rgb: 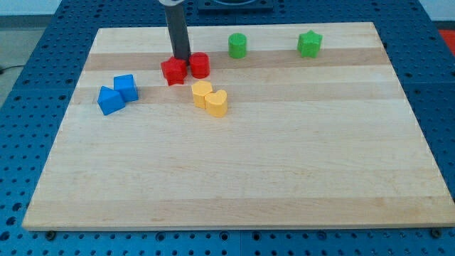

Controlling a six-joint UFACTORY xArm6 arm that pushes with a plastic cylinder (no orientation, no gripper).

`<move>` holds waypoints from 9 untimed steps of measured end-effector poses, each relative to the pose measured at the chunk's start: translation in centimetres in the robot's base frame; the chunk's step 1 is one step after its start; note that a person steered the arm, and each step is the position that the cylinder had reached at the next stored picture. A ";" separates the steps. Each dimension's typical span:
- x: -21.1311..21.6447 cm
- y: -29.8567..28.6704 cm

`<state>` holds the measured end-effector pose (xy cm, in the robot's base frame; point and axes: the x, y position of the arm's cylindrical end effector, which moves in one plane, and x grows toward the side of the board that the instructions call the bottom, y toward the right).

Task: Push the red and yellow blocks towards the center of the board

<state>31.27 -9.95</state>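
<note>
So there are no fingers on this rig, just a rod. My tip (182, 60) sits at the top edge of the two red blocks, the star-ish one (173, 71) and the rounder one (200, 65), right at the gap between them. The two yellow blocks (210, 98) lie just below. Looks like the reds are mid-push; next I'd shove down and toward the view's right, to the desk (284, 178) center.

the board (234, 163) is pale wood with visible grain in lengthwise strips, smooth and matt. the 2 red blocks (186, 68), 2 yellow blocks (210, 98), 2 blue blocks (118, 93) and 2 green blocks (274, 44) look like smooth, solid-coloured plastic with a slight sheen. the rod ending in my tip (182, 60) is dark and dull. the blue table (43, 43) around the board is perforated, apparently painted metal.
</note>
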 end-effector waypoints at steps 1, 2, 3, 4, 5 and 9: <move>1.0 1.6; 1.2 1.6; 3.5 1.1; 6.1 4.1; 9.1 4.8; 13.4 11.2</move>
